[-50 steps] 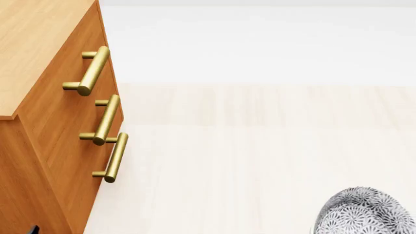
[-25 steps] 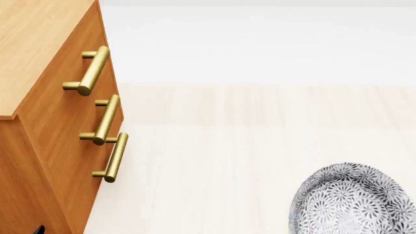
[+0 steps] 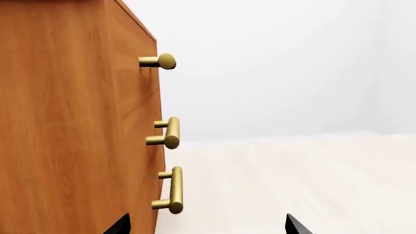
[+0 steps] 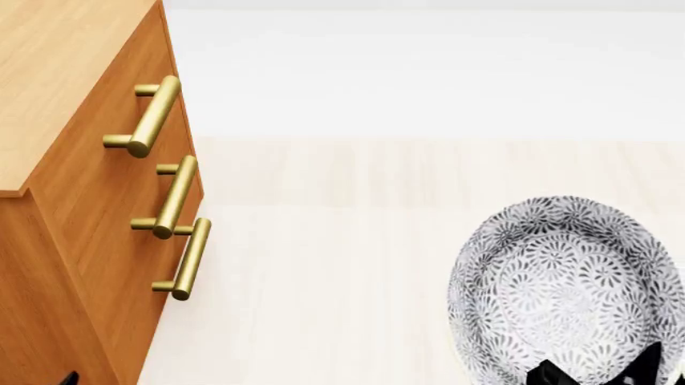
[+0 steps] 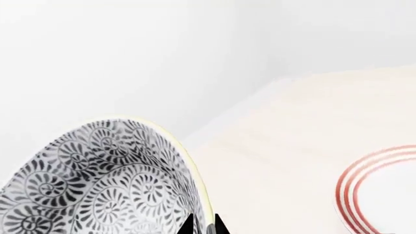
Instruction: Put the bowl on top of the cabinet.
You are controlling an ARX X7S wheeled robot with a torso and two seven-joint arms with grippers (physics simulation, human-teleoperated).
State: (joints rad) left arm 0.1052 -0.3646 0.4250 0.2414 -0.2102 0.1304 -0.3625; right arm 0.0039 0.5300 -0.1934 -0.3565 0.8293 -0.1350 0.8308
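Right gripper (image 5: pixel 201 225): two black fingertips closed narrowly on the rim of the bowl (image 4: pixel 562 289), one tip inside the wall and one outside. In the head view the same gripper (image 4: pixel 599 375) shows as black tips at the bowl's near edge.

Bowl: deep, white with a dense grey floral pattern and pale rim (image 5: pixel 104 185); carried in the air, tilted so the patterned inside faces up toward the head camera. It is well apart from the cabinet (image 4: pixel 75 200), out in front of the drawer fronts and lower than the cabinet top.

Left gripper (image 3: pixel 204 226): only two black fingertips visible, set wide apart, nothing between them; close beside the cabinet's side panel (image 3: pixel 71 126).

Cabinet: orange-brown wood, lighter top (image 4: pixel 54 72), three brass handles (image 4: pixel 172 196) in a row down its front. Nothing lies between bowl and cabinet but pale floor (image 4: pixel 354 265).

Plate (image 5: pixel 380 190): flat, white with red rings, on the floor beyond the bowl, farther from the cabinet.
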